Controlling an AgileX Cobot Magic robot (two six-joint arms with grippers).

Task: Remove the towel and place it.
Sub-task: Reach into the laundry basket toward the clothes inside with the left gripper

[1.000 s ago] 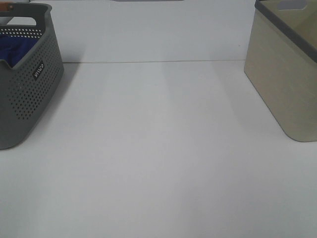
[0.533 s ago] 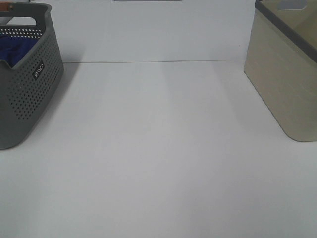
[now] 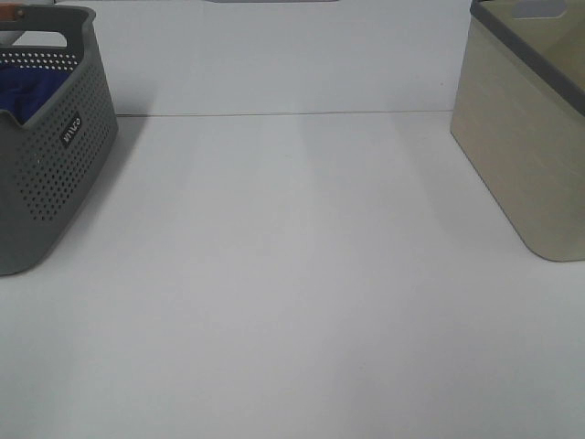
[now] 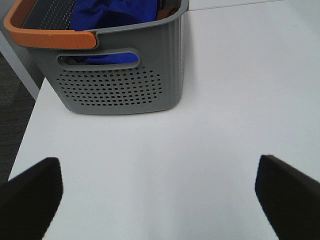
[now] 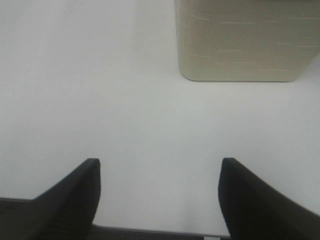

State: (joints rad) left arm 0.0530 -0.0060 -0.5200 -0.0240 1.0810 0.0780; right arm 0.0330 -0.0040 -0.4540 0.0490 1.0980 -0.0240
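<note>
The towel [image 3: 26, 90], a deep blue cloth, lies bunched inside the grey perforated basket [image 3: 64, 174] at the far left of the exterior high view. The left wrist view shows the towel [image 4: 112, 12] filling the basket [image 4: 120, 92], which has an orange handle [image 4: 47, 36]. My left gripper [image 4: 160, 192] is open, hovering over bare table short of the basket, with nothing between its fingers. My right gripper [image 5: 157, 200] is open too, above the table's near edge and facing a beige bin [image 5: 247, 42]. Neither arm shows in the exterior high view.
A beige bin [image 3: 526, 128] with a dark rim stands at the far right of the white table [image 3: 292, 293]. A wall rises behind the table. The left wrist view shows the table's side edge [image 4: 27, 120] with dark floor beyond.
</note>
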